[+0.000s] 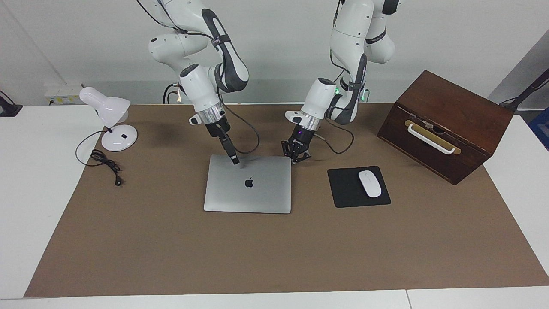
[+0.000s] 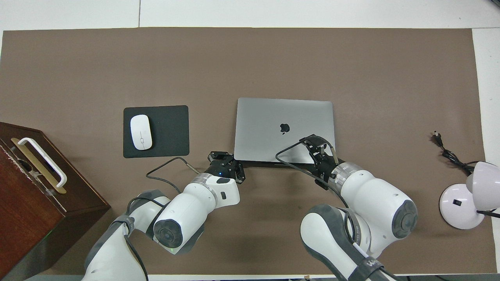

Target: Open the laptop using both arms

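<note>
On the brown mat [image 1: 274, 249] covering the tabletop [image 1: 38, 180], toward the right arm's end, a white desk lamp [image 1: 112, 118] stands with its black cord [image 1: 103, 161] trailing onto the mat. The laptop [image 1: 248, 184] lies near the middle, its lid partly raised on the side nearest the robots, with the dark apple logo showing. The right arm [image 1: 201, 86] comes down from above with its wrist angled steeply, and the right tool [image 1: 233, 159] has its tip down on the lid, just inside the laptop's edge nearest the robots; its fingers are spread wide, holding nothing. The left arm [image 1: 347, 81] bends down beside it, and the left tool [image 1: 296, 154] sits low at the laptop's corner nearest the robots on the left arm's side, its fingers spread partway and empty; whether they touch the laptop's edge cannot be told. Beside the laptop, toward the left arm's end, a black mouse pad [image 1: 343, 193] carries a white mouse [image 1: 369, 183]. At that end of the tabletop stands a dark wooden box [image 1: 450, 124], tilted on the mat, with a white handle [image 1: 429, 139] on a brass plate on its front; it is closed, so its contents cannot be seen
</note>
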Controlling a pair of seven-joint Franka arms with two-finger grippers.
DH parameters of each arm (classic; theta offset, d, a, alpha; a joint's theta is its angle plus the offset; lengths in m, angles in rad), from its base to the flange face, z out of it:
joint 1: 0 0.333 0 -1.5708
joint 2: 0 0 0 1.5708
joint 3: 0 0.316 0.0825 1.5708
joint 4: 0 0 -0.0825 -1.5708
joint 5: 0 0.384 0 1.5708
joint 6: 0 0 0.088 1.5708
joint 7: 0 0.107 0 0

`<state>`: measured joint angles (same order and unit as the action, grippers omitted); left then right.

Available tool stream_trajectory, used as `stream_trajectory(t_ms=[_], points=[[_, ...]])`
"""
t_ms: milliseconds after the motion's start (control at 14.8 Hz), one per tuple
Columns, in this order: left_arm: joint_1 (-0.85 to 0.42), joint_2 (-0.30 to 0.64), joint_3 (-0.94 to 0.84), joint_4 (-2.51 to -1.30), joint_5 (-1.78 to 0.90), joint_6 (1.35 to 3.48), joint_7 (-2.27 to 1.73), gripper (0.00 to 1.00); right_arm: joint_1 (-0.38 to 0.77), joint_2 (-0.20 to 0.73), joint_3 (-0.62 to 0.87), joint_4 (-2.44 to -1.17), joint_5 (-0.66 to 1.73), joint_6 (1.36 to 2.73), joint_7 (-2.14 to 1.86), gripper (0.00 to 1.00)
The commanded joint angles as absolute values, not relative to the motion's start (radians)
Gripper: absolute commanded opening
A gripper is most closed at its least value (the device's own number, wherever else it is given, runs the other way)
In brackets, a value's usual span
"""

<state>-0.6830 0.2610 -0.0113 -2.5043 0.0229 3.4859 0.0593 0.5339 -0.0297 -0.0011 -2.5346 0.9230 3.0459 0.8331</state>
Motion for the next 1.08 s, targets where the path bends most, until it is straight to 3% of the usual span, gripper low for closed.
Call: stream_trajectory(t_ms=[0,1014], points=[[-0.67,0.293,-0.011,-2.487,0.049,3.507,0.067,0.0,0.523,-0.015,0.005,-2.517,0.946,3.06,0.785,1.0],[-0.673,0.305,-0.011,-2.485,0.052,3.507,0.074,0.0,0.518,0.069,0.003,-2.338,0.977,3.06,0.787,1.0]])
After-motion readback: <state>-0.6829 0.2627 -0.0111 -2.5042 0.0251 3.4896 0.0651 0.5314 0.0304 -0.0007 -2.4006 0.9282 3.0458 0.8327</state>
